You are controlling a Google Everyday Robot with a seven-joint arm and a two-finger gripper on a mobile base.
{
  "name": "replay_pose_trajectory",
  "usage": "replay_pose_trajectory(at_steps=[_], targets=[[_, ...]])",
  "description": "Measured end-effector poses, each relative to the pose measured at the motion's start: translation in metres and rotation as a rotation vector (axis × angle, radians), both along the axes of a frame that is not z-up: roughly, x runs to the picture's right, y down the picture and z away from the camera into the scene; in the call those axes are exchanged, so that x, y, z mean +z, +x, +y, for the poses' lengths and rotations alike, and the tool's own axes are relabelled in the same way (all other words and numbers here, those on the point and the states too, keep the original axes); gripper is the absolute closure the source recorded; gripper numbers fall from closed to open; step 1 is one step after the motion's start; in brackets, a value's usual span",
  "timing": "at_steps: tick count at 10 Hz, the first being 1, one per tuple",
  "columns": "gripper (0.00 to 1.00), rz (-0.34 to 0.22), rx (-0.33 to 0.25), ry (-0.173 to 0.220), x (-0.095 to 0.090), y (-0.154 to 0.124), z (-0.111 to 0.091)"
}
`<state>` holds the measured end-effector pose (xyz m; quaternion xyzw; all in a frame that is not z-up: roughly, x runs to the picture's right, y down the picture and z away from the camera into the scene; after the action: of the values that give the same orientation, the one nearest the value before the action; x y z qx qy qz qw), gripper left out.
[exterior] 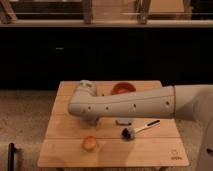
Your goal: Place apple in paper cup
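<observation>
The apple, small and orange-red with a yellowish patch, lies on the wooden table near its front left. My arm reaches in from the right across the middle of the table. My gripper hangs below the arm's left end, just behind and above the apple and apart from it. The white paper cup does not show; the arm covers much of the table's back left.
An orange-red bowl stands at the back of the table behind the arm. A brush with a black head and pale handle lies right of the apple. A small grey-blue object lies just under the arm.
</observation>
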<state>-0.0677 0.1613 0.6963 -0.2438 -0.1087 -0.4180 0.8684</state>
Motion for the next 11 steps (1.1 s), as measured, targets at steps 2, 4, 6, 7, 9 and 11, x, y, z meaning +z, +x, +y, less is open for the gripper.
replay_pose_trajectory(at_steps=[2, 4, 6, 7, 9, 11], targets=[[0.51, -0.035, 0.027, -0.031, -0.002, 0.000, 0.004], [0.30, -0.077, 0.071, -0.076, -0.001, 0.002, 0.014], [0.20, -0.107, 0.106, -0.105, 0.001, 0.003, 0.023], [0.20, -0.124, 0.125, -0.119, 0.003, 0.003, 0.028], [0.20, -0.162, 0.152, -0.143, 0.008, 0.000, 0.036], [0.20, -0.208, 0.187, -0.169, 0.013, -0.003, 0.044]])
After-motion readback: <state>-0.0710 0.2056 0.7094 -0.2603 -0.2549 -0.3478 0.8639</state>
